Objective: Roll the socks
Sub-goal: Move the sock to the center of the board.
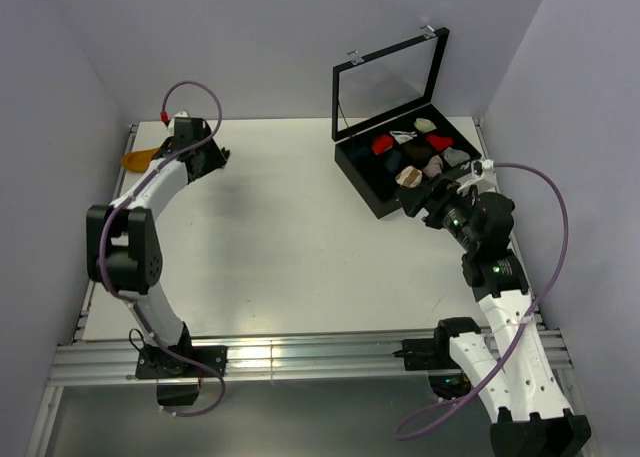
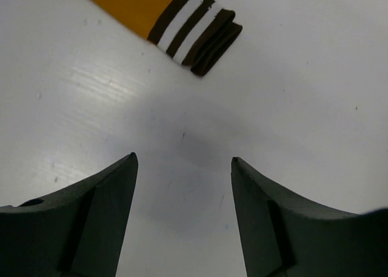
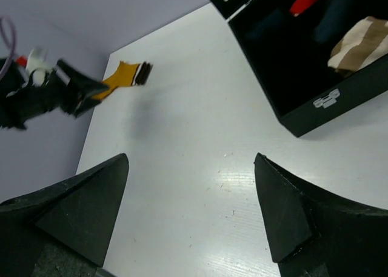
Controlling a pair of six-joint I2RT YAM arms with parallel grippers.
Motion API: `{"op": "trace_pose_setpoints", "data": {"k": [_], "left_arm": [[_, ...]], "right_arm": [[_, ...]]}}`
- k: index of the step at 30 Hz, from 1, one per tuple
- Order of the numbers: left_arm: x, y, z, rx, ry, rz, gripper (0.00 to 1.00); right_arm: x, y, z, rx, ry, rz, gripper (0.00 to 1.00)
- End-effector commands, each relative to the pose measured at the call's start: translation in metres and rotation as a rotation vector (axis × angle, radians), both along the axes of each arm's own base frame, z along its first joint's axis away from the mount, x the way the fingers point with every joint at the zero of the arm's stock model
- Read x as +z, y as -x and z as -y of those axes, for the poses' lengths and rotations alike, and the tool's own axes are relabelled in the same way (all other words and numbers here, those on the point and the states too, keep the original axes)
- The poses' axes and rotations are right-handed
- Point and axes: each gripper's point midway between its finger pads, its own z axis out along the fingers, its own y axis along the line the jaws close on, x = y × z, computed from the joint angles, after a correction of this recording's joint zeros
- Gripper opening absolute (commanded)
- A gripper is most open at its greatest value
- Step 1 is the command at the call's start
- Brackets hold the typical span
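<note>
One white table [image 1: 290, 237] between lilac walls [image 1: 280, 37], mustard sock [image 1: 133, 161] at its edge

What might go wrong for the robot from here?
1. The orange sock lies by the table's far left edge; a nudge from the left gripper might push it off.
2. That gripper is open over bare table, short of the cuff; closing here would likely catch nothing.
3. The right gripper hangs open beside the box; a swing might knock it.

The mustard-orange sock [image 2: 133, 4] is ribbed knitted cloth. The table [image 2: 303, 107] is smooth with a faint sheen. The storage box [image 3: 364, 83] is matt black, its lid [image 1: 388, 89] glossy glass.
</note>
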Motion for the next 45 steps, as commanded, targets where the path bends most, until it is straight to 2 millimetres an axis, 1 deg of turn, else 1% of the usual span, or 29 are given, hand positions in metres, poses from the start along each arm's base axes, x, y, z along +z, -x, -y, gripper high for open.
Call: {"op": "trace_pose_setpoints", "data": {"k": [1, 2, 4, 5, 10, 11, 15, 16, 17, 20, 22, 25, 29, 30, 31, 32, 33, 34, 35, 36, 37, 38, 39, 40, 41, 42, 43, 44, 45], "left_arm": [[0.012, -0.041, 0.003, -0.062, -0.027, 0.076, 0.68], [0.005, -0.057, 0.005, -0.077, -0.027, 0.075, 0.68], [-0.001, -0.074, 0.008, -0.103, -0.036, 0.079, 0.68], [-0.008, -0.089, 0.009, -0.114, -0.039, 0.078, 0.68], [-0.026, -0.125, 0.013, -0.173, -0.074, 0.092, 0.68], [-0.034, -0.132, 0.012, -0.175, -0.089, 0.089, 0.68], [-0.062, -0.145, 0.006, -0.183, -0.106, 0.044, 0.68], [-0.057, -0.152, 0.006, -0.186, -0.097, 0.055, 0.68], [-0.078, -0.147, 0.005, -0.191, -0.089, -0.004, 0.68], [-0.093, -0.142, 0.015, -0.250, -0.049, -0.057, 0.66], [-0.104, -0.133, 0.019, -0.263, -0.040, -0.094, 0.64], [-0.108, -0.112, 0.031, -0.298, 0.022, -0.148, 0.59], [-0.115, -0.068, 0.050, -0.311, 0.081, -0.256, 0.57], [-0.127, -0.050, 0.056, -0.313, 0.102, -0.302, 0.56], [-0.119, -0.043, 0.063, -0.326, 0.108, -0.295, 0.56], [-0.121, -0.032, 0.076, -0.346, 0.095, -0.310, 0.55], [-0.132, -0.013, 0.082, -0.345, 0.094, -0.357, 0.55], [-0.126, -0.004, 0.089, -0.356, 0.099, -0.359, 0.55], [-0.127, 0.008, 0.108, -0.386, 0.107, -0.371, 0.55], [-0.141, 0.033, 0.116, -0.384, 0.140, -0.424, 0.55], [-0.132, 0.038, 0.127, -0.398, 0.159, -0.397, 0.55], [-0.133, 0.053, 0.146, -0.435, 0.171, -0.406, 0.55], [-0.145, 0.077, 0.151, -0.429, 0.183, -0.454, 0.55], [-0.138, 0.083, 0.160, -0.437, 0.188, -0.435, 0.55], [-0.139, 0.100, 0.178, -0.475, 0.191, -0.448, 0.55], [-0.142, 0.119, 0.183, -0.465, 0.211, -0.471, 0.54], [-0.141, 0.128, 0.191, -0.476, 0.221, -0.469, 0.54], [-0.141, 0.143, 0.205, -0.508, 0.222, -0.479, 0.54], [-0.140, 0.156, 0.208, -0.509, 0.229, -0.488, 0.54]], "right_arm": [[0.007, 0.007, -0.017, 0.103, -0.033, 0.071, 0.90], [0.001, 0.008, -0.018, 0.114, -0.018, 0.057, 0.89], [-0.011, 0.013, -0.020, 0.140, -0.004, 0.014, 0.88], [-0.015, 0.013, -0.020, 0.148, 0.009, 0.001, 0.88], [-0.026, 0.024, -0.028, 0.211, 0.015, -0.041, 0.86], [-0.028, 0.025, -0.028, 0.217, 0.013, -0.050, 0.86], [-0.037, 0.029, -0.031, 0.235, 0.002, -0.092, 0.85], [-0.037, 0.029, -0.031, 0.230, 0.000, -0.097, 0.85], [-0.038, 0.028, -0.030, 0.226, -0.002, -0.103, 0.85], [-0.039, 0.025, -0.029, 0.217, 0.005, -0.109, 0.85], [-0.041, 0.022, -0.027, 0.208, 0.012, -0.115, 0.85], [-0.046, 0.018, -0.025, 0.195, 0.027, -0.132, 0.84], [-0.048, 0.014, -0.025, 0.201, 0.034, -0.132, 0.84], [-0.049, 0.013, -0.026, 0.205, 0.032, -0.132, 0.84], [-0.052, 0.013, -0.026, 0.210, 0.032, -0.137, 0.84], [-0.051, 0.011, -0.027, 0.215, 0.029, -0.132, 0.84], [-0.052, 0.012, -0.029, 0.227, 0.026, -0.135, 0.84], [-0.054, 0.011, -0.030, 0.231, 0.027, -0.142, 0.84], [-0.055, 0.010, -0.030, 0.235, 0.027, -0.145, 0.84], [-0.057, 0.010, -0.031, 0.242, 0.030, -0.150, 0.84], [-0.057, 0.010, -0.032, 0.249, 0.029, -0.151, 0.83], [-0.057, 0.010, -0.032, 0.253, 0.028, -0.146, 0.83], [-0.059, 0.011, -0.033, 0.257, 0.026, -0.151, 0.83], [-0.059, 0.012, -0.034, 0.267, 0.021, -0.149, 0.83], [-0.059, 0.012, -0.035, 0.273, 0.019, -0.148, 0.83], [-0.060, 0.014, -0.036, 0.278, 0.011, -0.149, 0.82], [-0.059, 0.015, -0.038, 0.291, 0.006, -0.146, 0.82], [-0.057, 0.016, -0.039, 0.295, 0.005, -0.140, 0.82], [-0.058, 0.018, -0.039, 0.299, 0.007, -0.136, 0.82]]}}
